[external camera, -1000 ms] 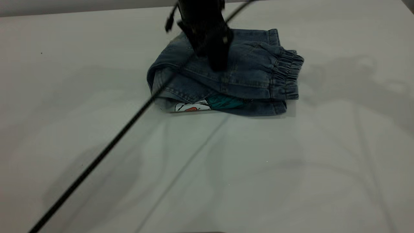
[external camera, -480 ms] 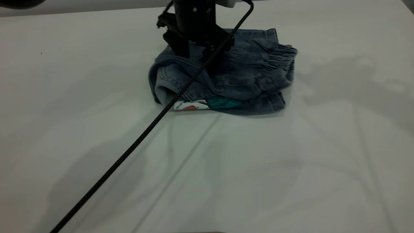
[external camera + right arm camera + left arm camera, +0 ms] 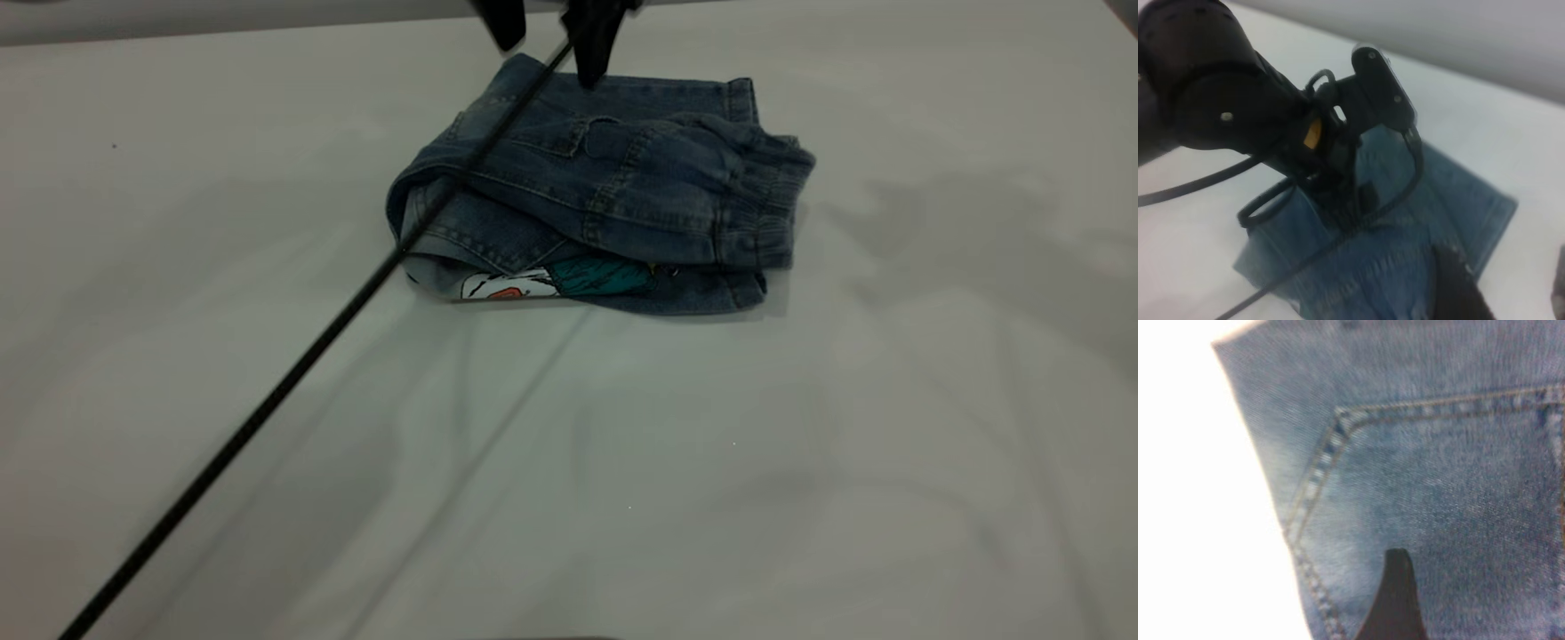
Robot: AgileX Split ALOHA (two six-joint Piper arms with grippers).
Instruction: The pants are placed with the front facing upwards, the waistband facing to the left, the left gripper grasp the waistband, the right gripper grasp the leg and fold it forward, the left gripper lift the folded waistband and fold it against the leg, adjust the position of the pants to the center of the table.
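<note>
The denim pants [image 3: 605, 196] lie folded into a thick bundle at the far middle of the table [image 3: 622, 462], elastic cuffs [image 3: 778, 191] to the right. A white, teal and orange print [image 3: 542, 283] peeks from the near edge. My left gripper [image 3: 547, 36] hovers open just above the bundle's far edge, holding nothing; one finger [image 3: 1395, 603] shows over the denim [image 3: 1438, 487] in the left wrist view. The right gripper [image 3: 1508, 290] hangs open beside the pants [image 3: 1451, 220], looking at the left arm [image 3: 1238, 100]. It is outside the exterior view.
A black cable [image 3: 293, 382] runs from the left arm diagonally across the table to the near left corner. The table's far edge [image 3: 222, 27] lies just behind the pants. Bare white tabletop surrounds the bundle on all sides.
The left gripper, which was pressing down on the bundle, has lifted off it and moved back. The pants have shifted slightly left and the top fold has settled flat.
</note>
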